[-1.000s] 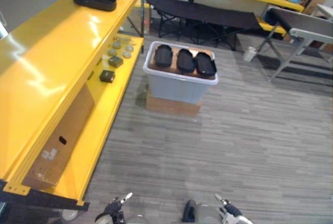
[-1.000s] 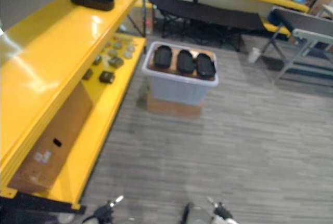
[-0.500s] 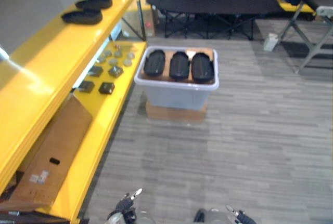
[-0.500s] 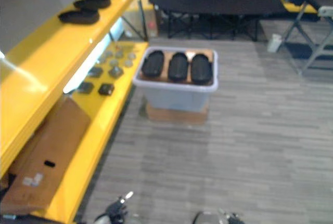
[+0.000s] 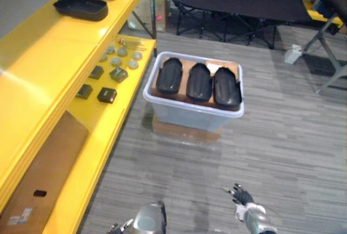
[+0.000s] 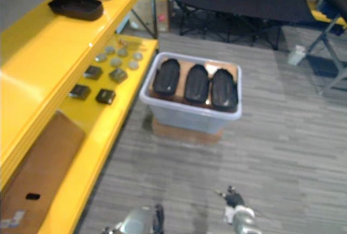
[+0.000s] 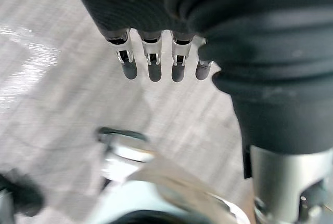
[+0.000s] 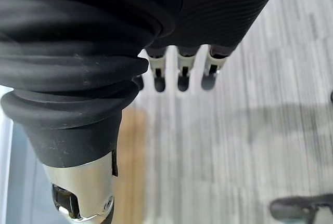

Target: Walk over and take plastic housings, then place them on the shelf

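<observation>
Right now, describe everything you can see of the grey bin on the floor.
The bin is a pale grey, slightly see-through plastic tub, rectangular with rounded corners and a rolled rim, with no lid on. It stands upright on a flat brown cardboard box on the striped grey floor, close beside the lower deck of the yellow shelf. Inside, three black plastic housings lie side by side on a brown cardboard layer.

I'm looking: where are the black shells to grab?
In the left eye view's middle, three black shells lie in the grey bin, right of the yellow shelf.
</observation>
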### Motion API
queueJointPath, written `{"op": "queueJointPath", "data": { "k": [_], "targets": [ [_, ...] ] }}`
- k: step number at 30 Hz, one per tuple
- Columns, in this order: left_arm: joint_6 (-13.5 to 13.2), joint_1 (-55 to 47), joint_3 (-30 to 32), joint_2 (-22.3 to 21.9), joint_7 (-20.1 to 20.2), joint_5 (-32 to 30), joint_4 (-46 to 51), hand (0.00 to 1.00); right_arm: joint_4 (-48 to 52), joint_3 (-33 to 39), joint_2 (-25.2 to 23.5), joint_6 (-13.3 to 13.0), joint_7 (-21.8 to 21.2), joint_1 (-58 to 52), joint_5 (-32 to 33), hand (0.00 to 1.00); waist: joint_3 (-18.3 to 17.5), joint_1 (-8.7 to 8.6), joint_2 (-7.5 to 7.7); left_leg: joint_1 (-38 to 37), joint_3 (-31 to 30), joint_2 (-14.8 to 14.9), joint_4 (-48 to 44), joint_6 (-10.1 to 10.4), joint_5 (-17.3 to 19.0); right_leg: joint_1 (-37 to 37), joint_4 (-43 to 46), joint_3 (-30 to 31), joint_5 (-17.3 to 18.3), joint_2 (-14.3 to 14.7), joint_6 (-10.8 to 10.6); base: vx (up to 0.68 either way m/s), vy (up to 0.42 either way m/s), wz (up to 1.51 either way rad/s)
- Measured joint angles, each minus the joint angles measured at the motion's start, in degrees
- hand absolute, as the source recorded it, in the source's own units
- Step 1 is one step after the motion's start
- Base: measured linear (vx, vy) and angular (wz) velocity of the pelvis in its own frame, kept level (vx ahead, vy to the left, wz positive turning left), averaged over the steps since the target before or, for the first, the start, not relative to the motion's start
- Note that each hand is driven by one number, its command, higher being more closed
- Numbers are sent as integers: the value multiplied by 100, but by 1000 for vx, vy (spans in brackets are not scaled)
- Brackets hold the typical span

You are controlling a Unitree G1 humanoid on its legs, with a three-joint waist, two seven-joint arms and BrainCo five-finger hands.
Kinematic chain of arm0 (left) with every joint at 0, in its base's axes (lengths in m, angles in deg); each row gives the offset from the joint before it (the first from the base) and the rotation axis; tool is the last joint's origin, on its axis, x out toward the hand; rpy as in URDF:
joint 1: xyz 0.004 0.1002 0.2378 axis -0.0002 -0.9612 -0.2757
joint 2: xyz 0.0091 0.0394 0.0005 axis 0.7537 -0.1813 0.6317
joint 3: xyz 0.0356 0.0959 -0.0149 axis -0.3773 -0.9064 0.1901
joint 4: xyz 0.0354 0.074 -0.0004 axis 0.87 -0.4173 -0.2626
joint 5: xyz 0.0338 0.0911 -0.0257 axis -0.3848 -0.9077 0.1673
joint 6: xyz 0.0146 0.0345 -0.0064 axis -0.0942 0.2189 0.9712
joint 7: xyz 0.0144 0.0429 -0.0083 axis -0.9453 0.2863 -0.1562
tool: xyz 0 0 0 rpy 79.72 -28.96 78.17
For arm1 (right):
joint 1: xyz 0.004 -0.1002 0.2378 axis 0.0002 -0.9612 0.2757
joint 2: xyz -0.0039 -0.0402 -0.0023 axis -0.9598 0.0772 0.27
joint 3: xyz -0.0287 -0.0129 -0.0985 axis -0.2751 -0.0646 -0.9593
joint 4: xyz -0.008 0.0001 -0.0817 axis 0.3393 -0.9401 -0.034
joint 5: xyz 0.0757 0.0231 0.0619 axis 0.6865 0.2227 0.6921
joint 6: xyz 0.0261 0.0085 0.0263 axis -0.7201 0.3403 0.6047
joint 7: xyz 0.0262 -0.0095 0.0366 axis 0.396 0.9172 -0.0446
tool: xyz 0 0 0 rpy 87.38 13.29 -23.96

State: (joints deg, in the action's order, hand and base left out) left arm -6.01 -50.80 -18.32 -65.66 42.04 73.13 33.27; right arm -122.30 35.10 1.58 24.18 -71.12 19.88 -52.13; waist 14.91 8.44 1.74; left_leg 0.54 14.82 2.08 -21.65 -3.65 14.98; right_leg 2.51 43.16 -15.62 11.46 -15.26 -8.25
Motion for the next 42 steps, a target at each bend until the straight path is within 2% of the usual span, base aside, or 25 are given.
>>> {"op": "queueJointPath", "data": {
  "k": [2,3,5,7,9,10,11,12,13,15,17,20,23,24,26,28,29,31,34,36,37,39,40,41,42],
  "targets": [
    [-135,155,-180,87,-68,10,75,0,-60,-4,-50,7,-3,-123,-92,0,18,-98,-33,-395,-147,30,234,1,0,-65,-125,-352,197,85,161,293,-18,50],
    [-202,358,-242,167,-136,35,187,0,-121,-4,-68,19,1,-176,-91,0,12,-208,-34,-584,-321,94,377,37,16,-192,-726,-498,311,223,227,264,-77,64],
    [-206,612,-390,228,-142,81,295,0,-120,38,-64,31,27,-233,-91,0,2,-314,-31,-664,-464,191,406,133,71,-437,-1600,-473,238,258,235,223,-133,53],
    [-204,863,-400,202,-169,280,317,0,-112,132,-133,58,14,-281,-72,0,-11,-324,-57,-670,-601,359,361,299,168,-708,-2339,-361,-240,264,381,215,-193,31],
    [-182,925,-398,179,-188,360,419,0,-20,227,-211,97,16,-335,-129,0,-34,-318,-19,-731,-675,545,252,537,305,-860,-2808,-243,-986,320,407,236,-242,13],
    [-155,879,-395,175,-188,517,509,0,32,224,-312,101,16,-419,-139,0,-116,-310,116,-758,-718,591,202,737,424,-854,-2989,-131,-1866,317,494,267,-347,17],
    [-114,849,-385,185,-199,518,484,0,60,223,-399,109,15,-514,-104,0,-255,-297,234,-759,-807,634,116,929,574,-782,-2987,-174,-1831,335,356,277,-371,10],
    [-82,835,-388,105,-204,515,475,0,58,221,-393,125,13,-530,-85,0,-317,-275,161,-756,-797,773,88,1004,619,-722,-3096,-189,-1680,456,346,327,-440,-5],
    [-37,798,-390,-141,-210,511,464,0,87,219,-349,136,9,-479,-63,0,-414,-284,-19,-751,-784,1062,120,1114,637,-633,-3320,-321,-1641,750,385,245,-315,-15],
    [126,782,-477,-570,-202,504,368,0,188,233,-263,154,-11,-495,-59,0,-509,-323,-299,-792,-777,1244,455,1269,479,-618,-3581,-386,-1612,1002,477,179,-237,-7],
    [263,817,-609,-641,-190,484,91,0,190,248,-252,222,-1,-525,-53,0,-535,-364,-336,-996,-773,1230,814,1274,138,-511,-3693,-388,-1586,1046,519,121,-144,4],
    [278,760,-617,-454,-192,448,-142,0,172,246,-247,245,27,-578,62,0,-537,-427,-240,-1126,-756,1110,827,1211,-259,-224,-4005,-348,-1531,1038,548,46,-112,-2],
    [142,638,-613,-345,-206,506,-202,0,42,234,-177,245,15,-574,74,0,-512,-410,-232,-426,-807,1078,-415,1178,-356,-217,-4330,-49,-1522,1022,537,-7,-46,-18],
    [45,632,-615,-274,-202,505,-205,0,28,222,-142,245,18,-550,83,0,-434,-395,-149,-180,-799,1045,-798,1154,-370,-140,-4511,36,-1615,955,527,30,22,-7],
    [43,620,-639,-271,-193,487,-215,0,-1,227,-63,253,25,-598,184,0,-437,-451,-202,-129,-729,920,-278,1080,14,6,-4744,45,-1748,861,454,33,63,16],
    [15,598,-716,-321,-181,440,-209,0,6,224,37,252,28,-661,363,0,-414,-452,-319,-170,-522,815,727,1025,-239,57,-4830,14,-1829,825,339,9,134,3],
    [-46,630,-743,-275,-170,412,-203,0,13,223,6,236,47,-667,412,0,-355,-399,-238,-294,-444,682,836,1017,-336,73,-4831,66,-1855,714,254,24,172,-14],
    [-93,648,-788,-184,-175,380,-220,0,50,217,-148,159,15,-669,437,0,-347,-466,-136,-367,-359,486,1038,955,-361,77,-4825,13,-1899,550,183,52,147,-4],
    [-136,664,-906,-120,-200,388,-220,0,55,70,-159,-257,-98,-734,76,0,-340,-493,-18,-475,-351,277,1256,871,-394,81,-4780,-12,-1920,381,71,105,109,4],
    [-150,689,-1103,-122,-201,398,-222,0,107,-149,-86,-612,-292,-719,-429,0,-354,-529,5,-555,-437,196,1364,834,-420,113,-4777,-57,-1928,333,39,147,74,21],
    [-151,716,-1221,-116,-205,400,-227,0,197,-407,-52,-842,-395,-705,-709,0,-340,-587,-42,-552,-541,165,1364,833,-421,167,-4777,-197,-1926,317,36,119,41,31],
    [-137,763,-1318,-120,-213,399,-235,0,317,-1176,83,-1338,-648,-630,-1143,0,-352,-595,-108,-521,-663,166,1371,833,-421,208,-4776,-383,-1924,319,39,130,16,32],
    [-133,777,-1359,-120,-217,400,-236,0,396,-1466,115,-1482,-733,-559,-1202,0,-345,-594,-119,-514,-698,168,1371,833,-421,231,-4776,-440,-1924,320,39,109,-11,40],
    [-113,818,-1517,-103,-262,400,-243,0,834,-2252,169,-1774,-931,-545,-1185,0,-345,-589,-128,-437,-848,171,1365,833,-421,274,-4775,-553,-1922,327,44,57,-13,40],
    [-91,851,-1524,-73,-301,400,-242,0,1266,-2704,171,-1849,-1033,-522,-1121,0,-330,-582,-102,-425,-913,171,1364,833,-421,278,-4775,-645,-1922,329,44,48,-16,39]
  ]
}}
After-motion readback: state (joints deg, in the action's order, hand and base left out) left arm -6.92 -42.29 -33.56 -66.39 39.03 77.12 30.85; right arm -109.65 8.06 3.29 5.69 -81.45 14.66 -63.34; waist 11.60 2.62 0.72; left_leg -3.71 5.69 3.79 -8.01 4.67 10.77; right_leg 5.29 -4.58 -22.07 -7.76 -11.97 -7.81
